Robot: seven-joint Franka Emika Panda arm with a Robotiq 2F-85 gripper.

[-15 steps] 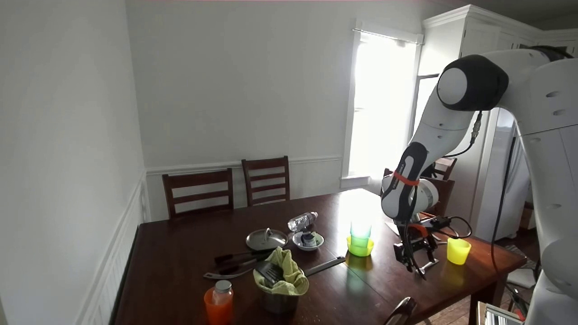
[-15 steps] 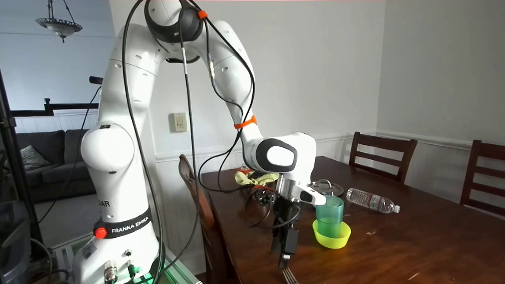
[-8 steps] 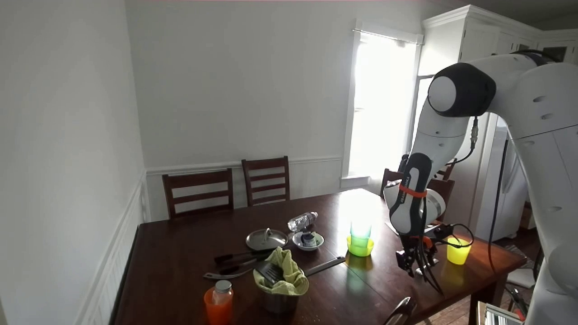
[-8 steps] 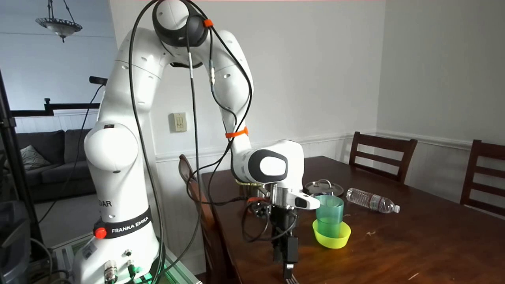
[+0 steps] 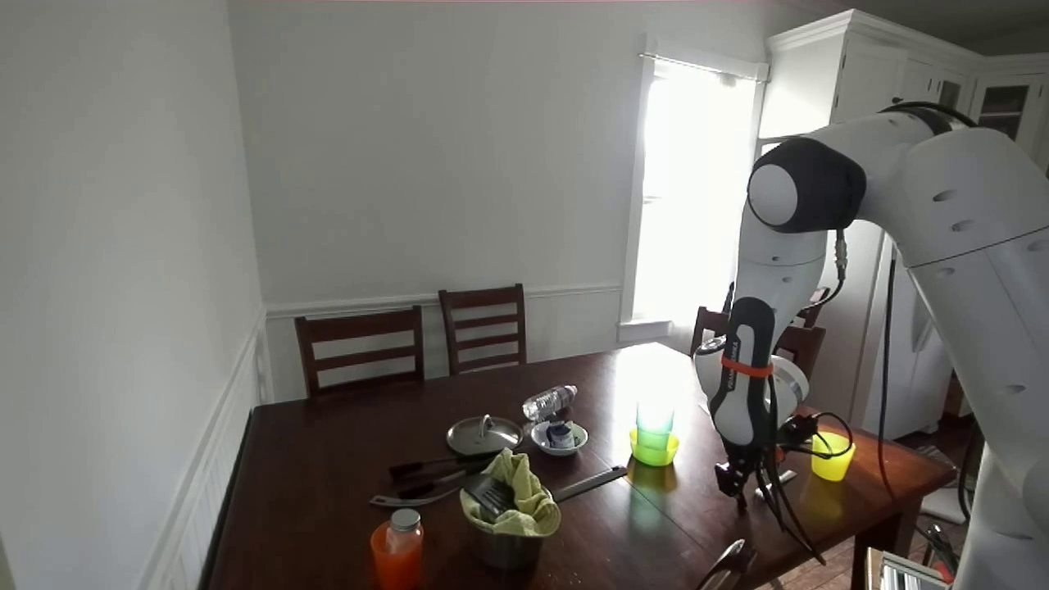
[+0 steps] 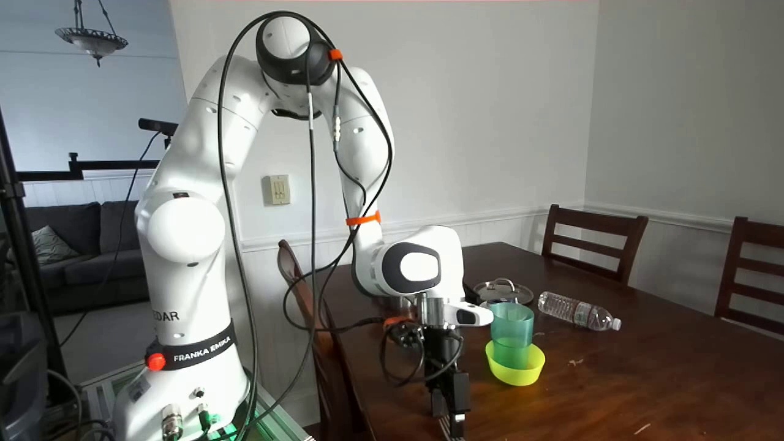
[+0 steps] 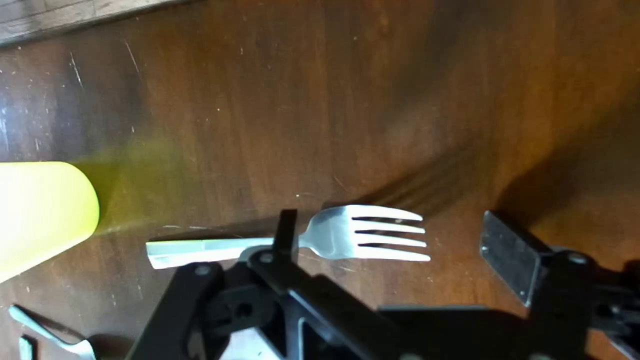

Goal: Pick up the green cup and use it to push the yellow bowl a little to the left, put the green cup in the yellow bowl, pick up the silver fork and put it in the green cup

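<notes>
The silver fork [image 7: 332,232] lies flat on the table in the wrist view. Part of it shows beside the gripper in both exterior views [image 5: 776,483] [image 6: 451,430]. My gripper [image 7: 392,230] is open and empty above it. One finger overlaps the fork's neck in the wrist view; the other is beyond the tine tips. The gripper also shows low over the table in both exterior views [image 5: 735,487] [image 6: 450,409]. The green cup [image 6: 512,324] stands upright inside the yellow bowl [image 6: 517,375]. In an exterior view the cup [image 5: 653,426] and bowl [image 5: 653,453] are backlit.
A yellow cup [image 5: 833,456] [image 7: 45,215] stands near the fork's handle. More cutlery [image 7: 52,332] lies at the wrist view's lower left. The table edge [image 7: 90,20] is close. A pot [image 5: 508,545], orange cup [image 5: 397,561], lid [image 5: 483,434] and bottle [image 6: 579,311] are farther off.
The arm has come down and the wrist has turned, so the open gripper is now seen edge-on in an exterior view. The gripper is lower by the fork. Cup and bowl have not moved.
</notes>
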